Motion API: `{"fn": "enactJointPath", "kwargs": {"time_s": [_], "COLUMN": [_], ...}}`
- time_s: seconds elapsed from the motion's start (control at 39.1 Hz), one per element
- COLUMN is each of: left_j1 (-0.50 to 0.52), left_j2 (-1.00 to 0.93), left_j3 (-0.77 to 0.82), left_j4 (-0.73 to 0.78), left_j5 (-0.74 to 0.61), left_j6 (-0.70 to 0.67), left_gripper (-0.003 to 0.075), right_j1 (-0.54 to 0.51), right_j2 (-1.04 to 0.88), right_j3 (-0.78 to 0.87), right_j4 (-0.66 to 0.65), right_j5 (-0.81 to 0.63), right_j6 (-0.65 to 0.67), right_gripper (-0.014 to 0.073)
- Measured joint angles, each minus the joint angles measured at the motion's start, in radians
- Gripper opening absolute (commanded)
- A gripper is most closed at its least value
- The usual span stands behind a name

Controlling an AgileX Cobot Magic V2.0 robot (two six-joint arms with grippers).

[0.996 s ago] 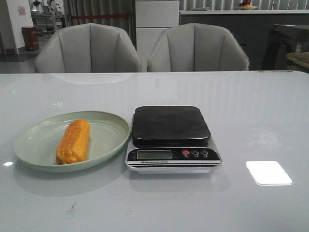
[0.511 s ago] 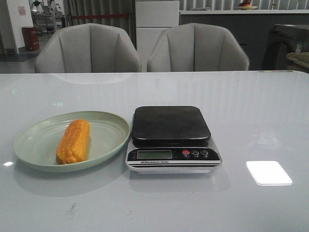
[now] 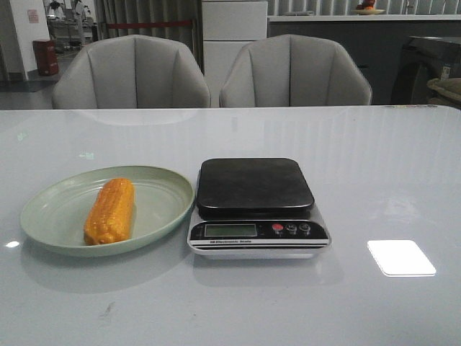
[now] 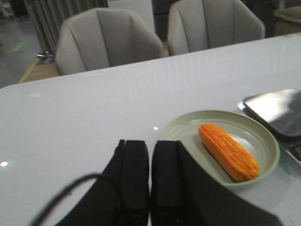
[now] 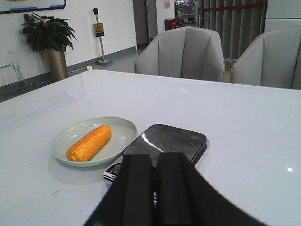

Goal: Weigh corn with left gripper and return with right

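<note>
The orange-yellow corn (image 3: 109, 211) lies on a pale green plate (image 3: 166, 191) at the left of the table. It also shows in the left wrist view (image 4: 228, 151) and in the right wrist view (image 5: 89, 142). The scale (image 3: 256, 205) with its black platform stands just right of the plate, with nothing on it. Neither gripper shows in the front view. My left gripper (image 4: 150, 146) is shut and empty, short of the plate. My right gripper (image 5: 155, 160) is shut and empty, on the near side of the scale (image 5: 167, 141).
Two grey chairs (image 3: 133, 72) stand behind the table's far edge. A bright patch of light (image 3: 400, 257) lies on the glossy white table to the right of the scale. A potted plant (image 5: 49, 40) stands far off.
</note>
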Motion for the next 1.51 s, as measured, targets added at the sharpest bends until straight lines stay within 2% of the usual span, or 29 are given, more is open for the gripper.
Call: {"fn": "enactJointPath", "kwargs": {"time_s": [0.13, 0.26, 0.38, 0.61, 0.97, 1.51], "left_j1": [0.08, 0.121, 0.124, 0.127, 0.127, 0.127], "left_j2": [0.0, 0.0, 0.0, 0.0, 0.0, 0.0], "left_j3": [0.099, 0.19, 0.195, 0.195, 0.195, 0.195], "left_j4": [0.0, 0.0, 0.0, 0.0, 0.0, 0.0], "left_j5": [-0.156, -0.248, -0.296, -0.329, -0.333, -0.333], "left_j6": [0.0, -0.002, -0.002, -0.007, -0.144, -0.157], "left_gripper": [0.0121, 0.0121, 0.0121, 0.0121, 0.0121, 0.0121], "right_j1": [0.0, 0.0, 0.0, 0.0, 0.0, 0.0], "right_j2": [0.0, 0.0, 0.0, 0.0, 0.0, 0.0], "right_j3": [0.0, 0.0, 0.0, 0.0, 0.0, 0.0], "right_j4": [0.0, 0.0, 0.0, 0.0, 0.0, 0.0], "right_j5": [0.0, 0.0, 0.0, 0.0, 0.0, 0.0], "right_j6": [0.0, 0.0, 0.0, 0.0, 0.0, 0.0], "right_gripper": [0.0174, 0.0174, 0.0174, 0.0174, 0.0174, 0.0174]}}
